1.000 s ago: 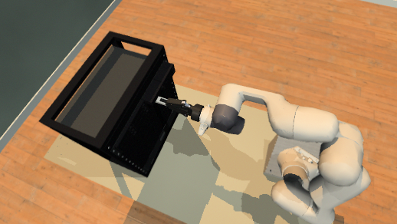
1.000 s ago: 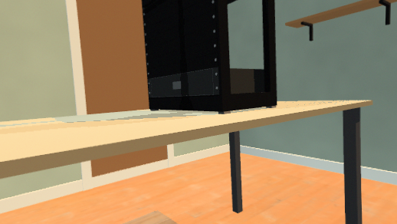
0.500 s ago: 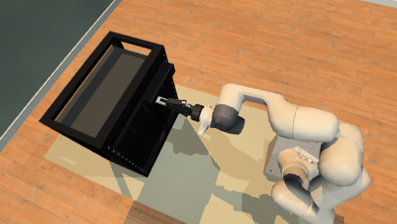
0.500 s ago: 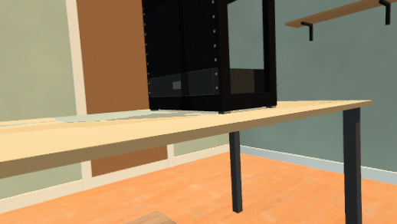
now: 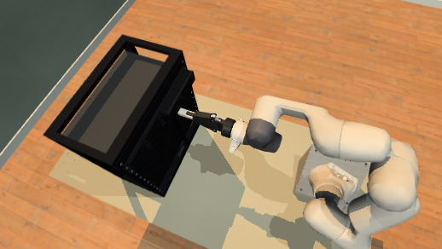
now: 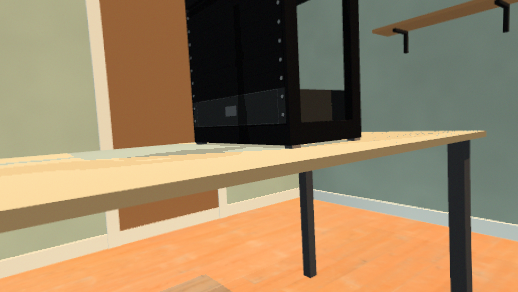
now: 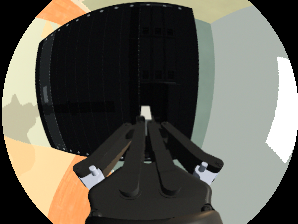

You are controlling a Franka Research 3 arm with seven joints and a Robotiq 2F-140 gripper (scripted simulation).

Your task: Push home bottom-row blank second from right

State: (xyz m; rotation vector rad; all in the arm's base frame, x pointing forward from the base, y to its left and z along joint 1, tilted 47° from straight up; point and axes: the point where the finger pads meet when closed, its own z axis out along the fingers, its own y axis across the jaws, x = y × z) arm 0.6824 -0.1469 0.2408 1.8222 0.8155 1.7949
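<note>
Top view: gripper [image 5: 184,112] closed, empty, tip at the rack [image 5: 112,150] front on the tabletop [image 5: 213,205]; blanks too dark to tell, so push likely unfinished.

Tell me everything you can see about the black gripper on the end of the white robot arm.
The black two-finger gripper is matte, with linked bars tapering from a broad dark base to pale fingertips. It is fully shut and holds nothing. It lies roughly level, reaching out from the white robot arm toward the front face of the black open-frame rack. Its pale tips sit right at that dark front; actual contact, and which blank they meet, cannot be made out.
</note>
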